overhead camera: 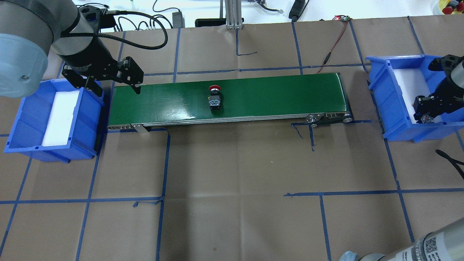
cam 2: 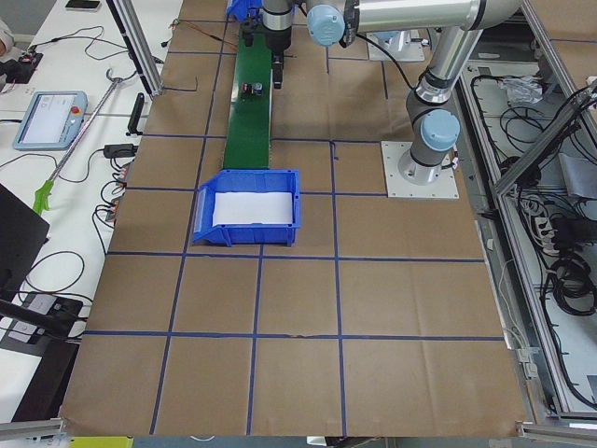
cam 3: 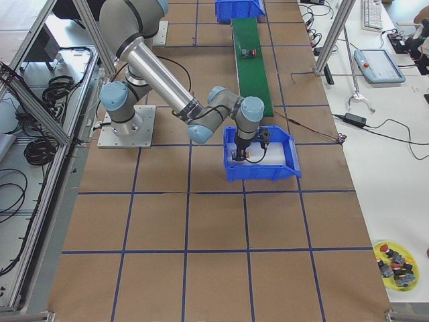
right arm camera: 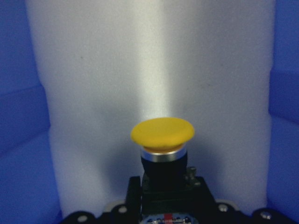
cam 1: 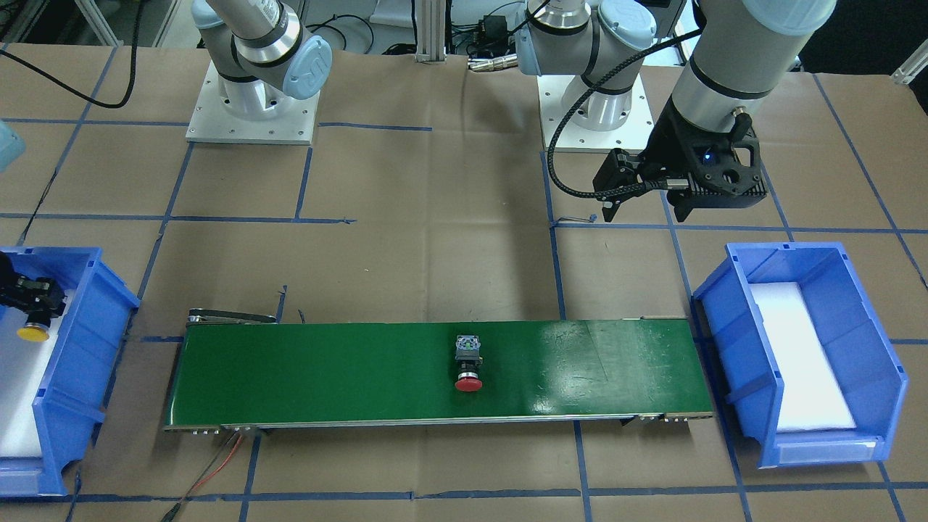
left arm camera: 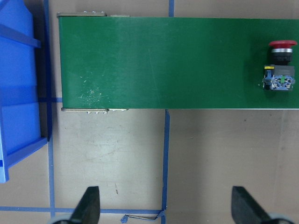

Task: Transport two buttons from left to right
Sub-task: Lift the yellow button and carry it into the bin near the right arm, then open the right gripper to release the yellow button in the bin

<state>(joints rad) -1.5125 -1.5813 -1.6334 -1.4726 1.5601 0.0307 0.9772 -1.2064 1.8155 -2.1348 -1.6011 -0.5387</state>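
The red button [overhead camera: 214, 97] lies on its side near the middle of the green conveyor belt [overhead camera: 272, 98]; it also shows in the front view [cam 1: 469, 366] and the left wrist view [left arm camera: 280, 65]. My left gripper [overhead camera: 116, 90] is open and empty, hovering over the paper beside the belt's left part, well apart from the red button. My right gripper [cam 1: 32, 308] is down inside the right blue bin [overhead camera: 395, 108] and is shut on the yellow button [cam 1: 32, 333], whose cap [right arm camera: 162, 133] hangs just above the bin's white foam.
The left blue bin [overhead camera: 21, 119] with a white foam liner stands beside the belt's left end. Brown paper with blue tape lines covers the table. Cables lie along the far edge.
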